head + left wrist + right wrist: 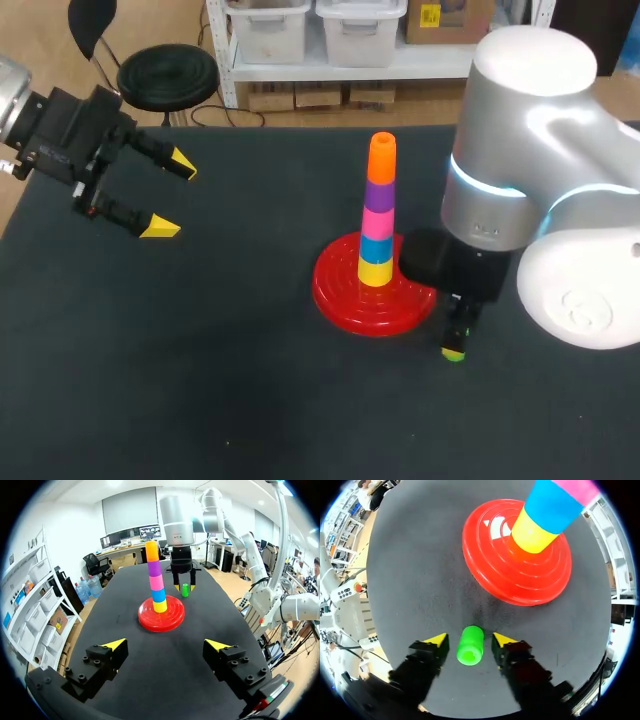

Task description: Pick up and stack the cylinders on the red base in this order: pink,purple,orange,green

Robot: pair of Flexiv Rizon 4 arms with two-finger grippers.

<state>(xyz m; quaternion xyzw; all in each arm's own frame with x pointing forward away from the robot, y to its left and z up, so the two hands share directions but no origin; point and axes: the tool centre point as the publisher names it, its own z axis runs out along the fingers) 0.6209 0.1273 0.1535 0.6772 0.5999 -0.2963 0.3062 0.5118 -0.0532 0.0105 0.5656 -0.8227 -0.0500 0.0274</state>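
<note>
- Just beside the red base [515, 575], at its right near side, the green cylinder [470, 645] stands upright on the desk [420, 580], long axis vertical.
- The right claw [470, 639] straddles it, spread, with a sliver of gap on each side!
- On the base, the stack [378, 215] points straight up, orange on top.
- The left claw [172, 196] hangs spread wide, and a broad stretch of desk lies between it and the base.

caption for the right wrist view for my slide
Open right gripper straddles the green cylinder beside the red base.
</note>
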